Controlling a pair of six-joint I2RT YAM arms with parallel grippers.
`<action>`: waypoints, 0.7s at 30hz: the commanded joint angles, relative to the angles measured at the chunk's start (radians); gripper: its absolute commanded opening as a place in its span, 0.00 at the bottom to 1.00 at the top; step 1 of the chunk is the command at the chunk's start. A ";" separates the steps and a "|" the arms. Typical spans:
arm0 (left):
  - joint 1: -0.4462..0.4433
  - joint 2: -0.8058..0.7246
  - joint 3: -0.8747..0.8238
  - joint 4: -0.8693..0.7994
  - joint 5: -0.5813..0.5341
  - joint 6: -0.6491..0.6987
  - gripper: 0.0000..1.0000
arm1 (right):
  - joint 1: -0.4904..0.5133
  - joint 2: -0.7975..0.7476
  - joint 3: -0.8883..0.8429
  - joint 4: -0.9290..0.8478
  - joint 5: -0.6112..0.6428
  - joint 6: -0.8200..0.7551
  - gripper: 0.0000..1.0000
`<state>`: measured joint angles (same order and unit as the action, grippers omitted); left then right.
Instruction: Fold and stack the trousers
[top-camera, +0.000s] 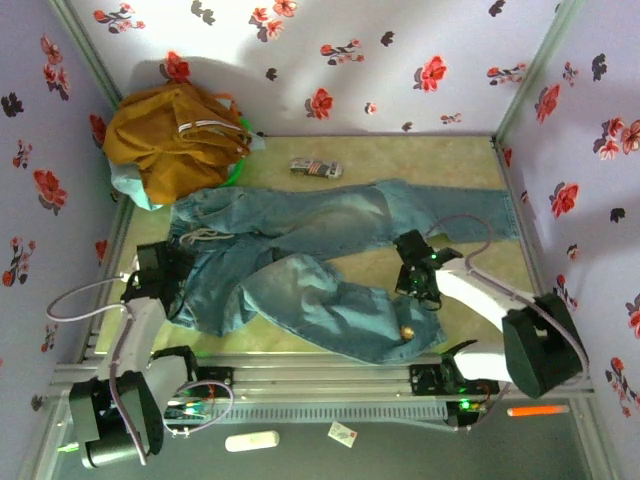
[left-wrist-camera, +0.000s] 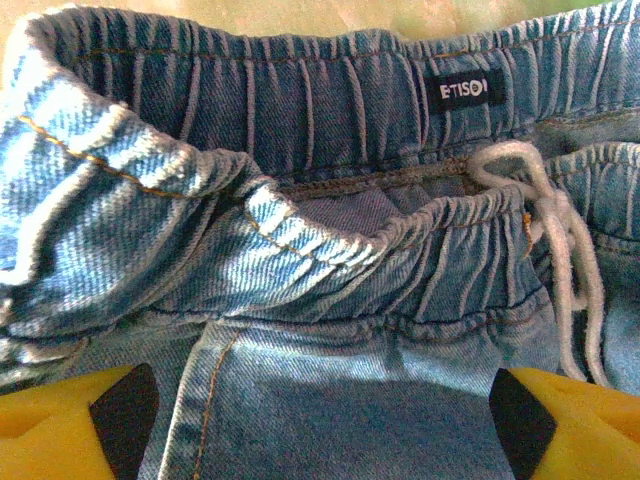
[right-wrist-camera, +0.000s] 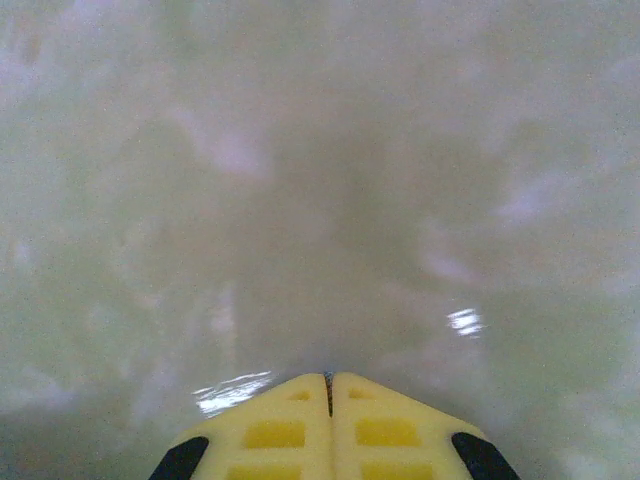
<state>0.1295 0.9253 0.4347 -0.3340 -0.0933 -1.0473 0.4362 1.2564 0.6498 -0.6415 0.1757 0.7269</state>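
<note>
The left gripper (left-wrist-camera: 320, 405) hangs with its jaws wide over the waist end of the trousers (top-camera: 300, 260), gripping nothing. The elastic waistband (left-wrist-camera: 300, 110) and pale drawstring (left-wrist-camera: 505, 152) lie just ahead of it. The legs run toward the right gripper (right-wrist-camera: 328, 388), whose jaws are pressed together on nothing, with bare tabletop (right-wrist-camera: 320, 180) ahead. Folding looks barely begun. Next, the left should drop and pinch the waistband, and the right should open onto a leg.

A small dark label (left-wrist-camera: 463, 92) on the trousers' (left-wrist-camera: 330, 400) waistband (left-wrist-camera: 300, 100) reads roughly "ETISO" in white letters.
</note>
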 joint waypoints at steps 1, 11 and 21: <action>0.011 -0.034 0.010 -0.050 0.002 0.026 0.90 | -0.138 -0.119 0.081 -0.089 0.147 -0.040 0.00; 0.012 -0.067 0.040 -0.076 0.021 0.029 0.90 | -0.715 -0.310 0.151 -0.007 0.173 -0.074 0.00; 0.013 -0.162 0.021 -0.141 0.023 0.051 0.91 | -0.803 -0.185 0.288 -0.011 0.000 -0.069 0.70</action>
<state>0.1322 0.7918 0.4557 -0.4282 -0.0742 -1.0180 -0.3996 1.1069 0.9054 -0.6765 0.2951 0.6617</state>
